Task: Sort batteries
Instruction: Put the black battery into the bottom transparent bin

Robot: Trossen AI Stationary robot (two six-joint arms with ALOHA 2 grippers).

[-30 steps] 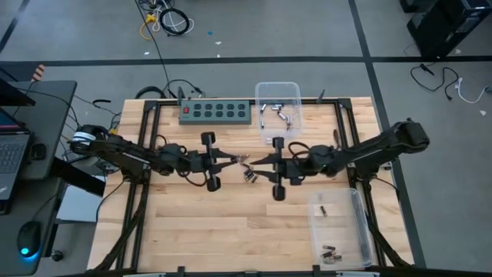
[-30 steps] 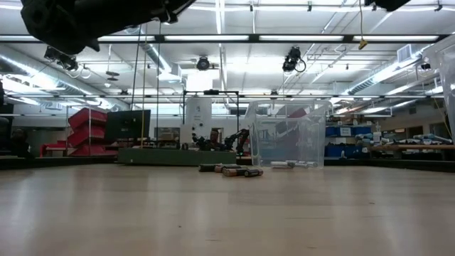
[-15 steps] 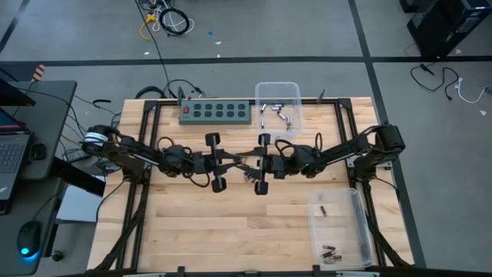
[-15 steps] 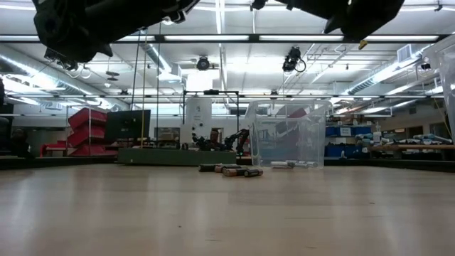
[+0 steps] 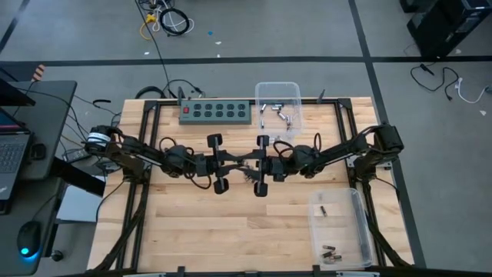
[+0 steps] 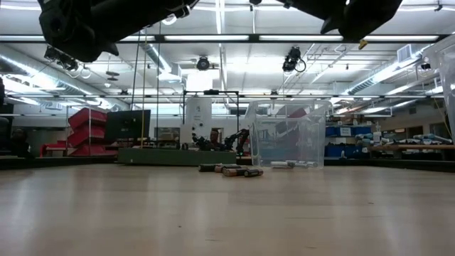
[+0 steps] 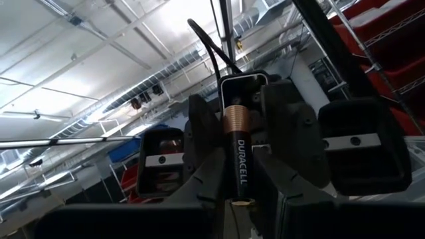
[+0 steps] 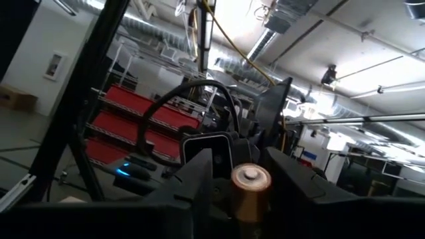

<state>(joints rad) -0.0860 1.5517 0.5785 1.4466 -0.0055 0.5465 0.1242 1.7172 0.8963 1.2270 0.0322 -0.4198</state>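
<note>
Jaws of the left gripper [image 5: 240, 159] clench a battery [image 7: 237, 156] end-on toward the seemingly parted right gripper [image 5: 250, 162]; misalignment could drop it.

High cam is looking straight down on whole tabletop [image 5: 231, 223]. Low cam is sitting at tabletop level, facing across twd 12 o'clock. Wrist cams are facing each other close-up, sharing one battery [image 7: 238, 162].

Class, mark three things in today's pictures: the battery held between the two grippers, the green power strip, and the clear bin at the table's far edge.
battery [image 7: 238, 162]: left wrist view, on its black printed body.
green power strip [image 5: 216, 112]: high view, middle of its socket row.
clear bin [image 5: 296, 91]: high view, on its right rim.
</note>
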